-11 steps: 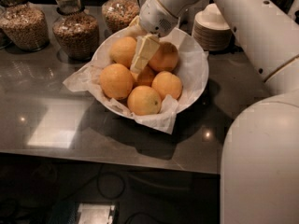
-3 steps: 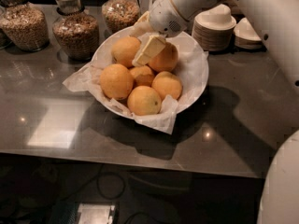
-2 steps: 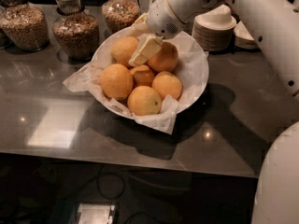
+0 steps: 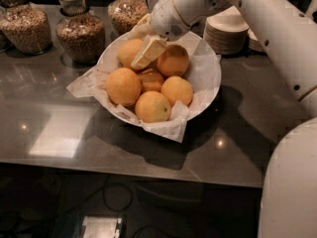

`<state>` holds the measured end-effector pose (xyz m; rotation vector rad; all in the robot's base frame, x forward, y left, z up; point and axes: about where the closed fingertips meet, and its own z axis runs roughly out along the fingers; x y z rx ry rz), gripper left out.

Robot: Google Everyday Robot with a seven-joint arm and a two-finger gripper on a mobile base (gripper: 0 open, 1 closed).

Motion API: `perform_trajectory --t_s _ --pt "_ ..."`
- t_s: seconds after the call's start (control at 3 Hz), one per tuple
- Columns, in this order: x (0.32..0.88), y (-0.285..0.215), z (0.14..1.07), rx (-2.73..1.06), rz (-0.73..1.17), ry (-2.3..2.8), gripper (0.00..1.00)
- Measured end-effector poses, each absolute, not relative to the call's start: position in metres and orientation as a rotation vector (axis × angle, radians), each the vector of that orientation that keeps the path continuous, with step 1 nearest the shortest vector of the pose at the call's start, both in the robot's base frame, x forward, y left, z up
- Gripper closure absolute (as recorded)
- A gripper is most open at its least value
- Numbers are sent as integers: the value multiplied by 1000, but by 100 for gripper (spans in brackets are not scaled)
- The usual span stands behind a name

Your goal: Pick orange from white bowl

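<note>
The white bowl [image 4: 208, 71], lined with crumpled white paper, sits mid-table and holds several oranges. My gripper [image 4: 154, 53] reaches down from the upper right into the back of the bowl. It sits between the back-left orange [image 4: 128, 51] and the back-right orange [image 4: 173, 61], its near finger over the right side of the back-left one. Other large oranges lie at the left [image 4: 123, 86], right [image 4: 177, 90] and front [image 4: 153, 106]. A smaller one [image 4: 151, 79] lies in the middle.
Three glass jars of nuts or grain [image 4: 79, 31] stand at the back left. Stacked white paper bowls [image 4: 227, 31] stand at the back right. My white arm [image 4: 267, 29] spans the upper right and its bulk [image 4: 292, 182] fills the lower right. The table's front edge [image 4: 148, 168] is near.
Since the earliest frame my arm's elbow has swung right and the gripper has shifted slightly. In the last second it has barely moved. The oranges stay in place.
</note>
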<state>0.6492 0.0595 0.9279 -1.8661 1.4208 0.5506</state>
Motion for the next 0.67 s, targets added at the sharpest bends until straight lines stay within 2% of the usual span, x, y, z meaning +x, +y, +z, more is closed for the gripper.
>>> perform_trajectory --t_s 0.33,0.67 --pt "648 62 909 -1818 603 1461 38" --pt "644 61 902 -1787 638 1495 42"
